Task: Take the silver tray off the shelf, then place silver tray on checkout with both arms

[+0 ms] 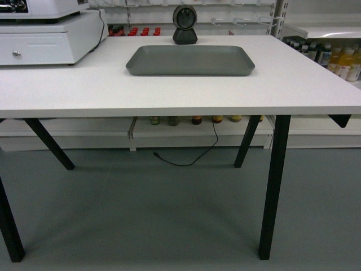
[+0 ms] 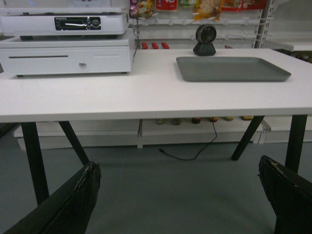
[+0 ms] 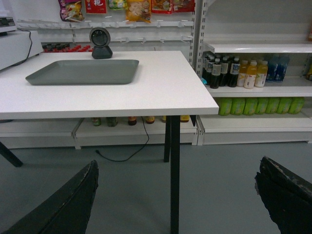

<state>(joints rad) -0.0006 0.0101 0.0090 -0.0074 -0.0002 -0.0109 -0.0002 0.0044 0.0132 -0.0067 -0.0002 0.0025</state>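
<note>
Ahead of and above the left gripper, fingers spread wide and holding nothing: white desk on slanted dark legs, carrying the silver tray flat near its far edge, a black scanner just behind it, a white cash drawer well to the tray's left. Right gripper likewise wide open, empty, low over grey floor. To its upper right: shelf with drink bottles. Cable trails under the desk. Both grippers' fingers partly cut off by the frame; hanging packets behind too blurred to read.

The silver tray lies on the checkout, before the scanner
</note>
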